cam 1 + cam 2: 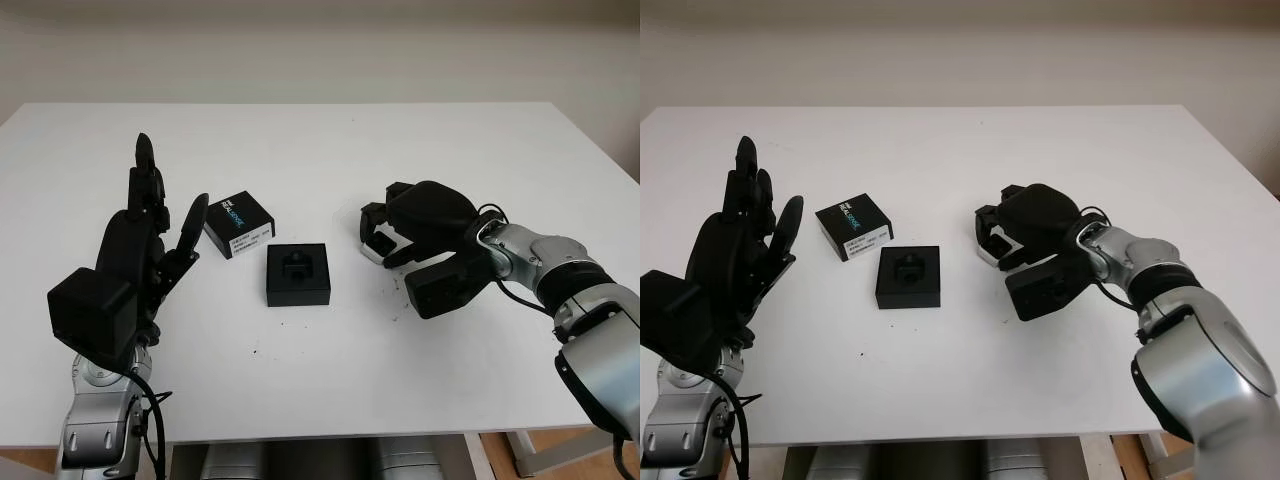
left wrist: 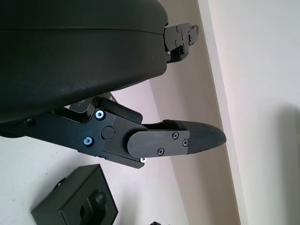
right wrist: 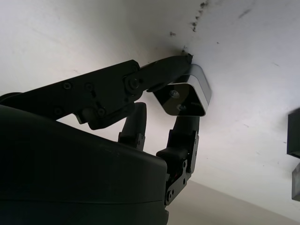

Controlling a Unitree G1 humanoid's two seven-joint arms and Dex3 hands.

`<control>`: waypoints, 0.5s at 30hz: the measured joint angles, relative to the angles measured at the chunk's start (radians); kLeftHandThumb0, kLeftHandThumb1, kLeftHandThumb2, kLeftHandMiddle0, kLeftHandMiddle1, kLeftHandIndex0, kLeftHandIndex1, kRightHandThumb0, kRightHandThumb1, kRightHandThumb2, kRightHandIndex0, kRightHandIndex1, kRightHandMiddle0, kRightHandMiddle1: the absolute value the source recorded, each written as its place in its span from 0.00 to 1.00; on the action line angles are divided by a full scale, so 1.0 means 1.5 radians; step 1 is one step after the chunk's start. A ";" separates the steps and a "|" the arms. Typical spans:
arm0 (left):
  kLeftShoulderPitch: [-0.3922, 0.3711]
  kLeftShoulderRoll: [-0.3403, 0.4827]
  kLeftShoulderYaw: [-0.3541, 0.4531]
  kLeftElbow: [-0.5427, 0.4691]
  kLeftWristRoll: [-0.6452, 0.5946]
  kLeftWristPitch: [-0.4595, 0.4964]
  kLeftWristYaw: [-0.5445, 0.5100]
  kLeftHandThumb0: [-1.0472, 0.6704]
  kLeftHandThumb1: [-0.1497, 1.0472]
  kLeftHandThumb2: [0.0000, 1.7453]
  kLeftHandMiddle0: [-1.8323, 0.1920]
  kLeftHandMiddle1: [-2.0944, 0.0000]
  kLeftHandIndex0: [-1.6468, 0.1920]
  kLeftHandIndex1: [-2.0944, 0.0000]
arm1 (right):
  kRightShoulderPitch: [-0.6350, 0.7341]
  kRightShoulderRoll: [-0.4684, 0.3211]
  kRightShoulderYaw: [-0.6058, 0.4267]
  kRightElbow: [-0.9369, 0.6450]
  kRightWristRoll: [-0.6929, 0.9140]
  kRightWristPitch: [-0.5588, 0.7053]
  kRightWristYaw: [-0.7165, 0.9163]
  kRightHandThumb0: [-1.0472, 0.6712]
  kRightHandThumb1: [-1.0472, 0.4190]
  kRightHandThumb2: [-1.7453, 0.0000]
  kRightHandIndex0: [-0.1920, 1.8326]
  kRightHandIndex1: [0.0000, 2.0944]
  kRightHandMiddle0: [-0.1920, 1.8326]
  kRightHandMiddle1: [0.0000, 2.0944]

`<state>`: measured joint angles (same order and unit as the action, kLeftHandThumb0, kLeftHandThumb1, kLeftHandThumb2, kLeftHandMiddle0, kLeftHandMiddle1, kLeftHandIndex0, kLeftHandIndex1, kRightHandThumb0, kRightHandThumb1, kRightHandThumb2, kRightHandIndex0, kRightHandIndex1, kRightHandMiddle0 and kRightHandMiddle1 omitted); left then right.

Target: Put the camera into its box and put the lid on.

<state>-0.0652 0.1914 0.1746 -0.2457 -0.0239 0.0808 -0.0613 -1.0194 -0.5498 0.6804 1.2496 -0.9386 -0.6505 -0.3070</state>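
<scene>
The small black camera point(image 1: 377, 246) with a silver edge sits on the white table right of centre. My right hand point(image 1: 381, 231) is curled over it, thumb and fingers point(image 3: 183, 136) closed on the camera point(image 3: 185, 96). The open black box point(image 1: 298, 273), with a shaped insert, lies at the table's middle, a short way left of the camera. Its lid point(image 1: 238, 224), black with a white label, lies just behind and left of the box. My left hand point(image 1: 160, 215) is raised above the table's left side, open and holding nothing, left of the lid.
The white table point(image 1: 320, 150) reaches to a pale wall at the back. A few dark specks point(image 1: 398, 290) mark the surface near my right hand. My right forearm point(image 1: 540, 265) stretches to the table's right edge.
</scene>
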 measured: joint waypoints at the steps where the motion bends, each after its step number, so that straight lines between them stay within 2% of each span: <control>1: 0.000 0.000 0.001 0.000 -0.001 0.000 0.000 0.24 1.00 0.24 1.00 1.00 1.00 1.00 | -0.001 0.000 0.002 0.000 -0.003 0.003 -0.001 0.42 0.07 0.97 0.19 0.67 0.29 0.59; 5: 0.000 0.000 0.001 0.000 -0.003 0.000 0.000 0.23 1.00 0.24 1.00 1.00 1.00 1.00 | -0.002 -0.001 0.005 0.001 -0.005 0.005 -0.007 0.42 0.07 0.97 0.20 0.69 0.31 0.59; 10: 0.000 0.000 0.001 0.000 0.001 0.000 0.002 0.22 1.00 0.24 1.00 1.00 1.00 1.00 | 0.005 0.000 -0.020 0.009 0.042 0.001 0.021 0.40 0.03 0.96 0.20 0.64 0.30 0.60; 12: 0.000 0.000 0.001 0.000 0.001 0.000 0.002 0.22 1.00 0.23 1.00 1.00 1.00 1.00 | 0.010 0.001 -0.029 0.010 0.059 0.001 0.038 0.39 0.01 0.96 0.20 0.58 0.26 0.64; 15: 0.000 0.000 0.000 -0.004 0.004 0.000 0.004 0.22 1.00 0.24 1.00 1.00 1.00 1.00 | 0.013 0.001 -0.041 0.009 0.075 0.001 0.057 0.37 0.00 0.91 0.21 0.39 0.22 0.68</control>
<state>-0.0652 0.1913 0.1744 -0.2519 -0.0176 0.0814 -0.0557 -0.9998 -0.5487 0.6193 1.2629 -0.8265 -0.6487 -0.2209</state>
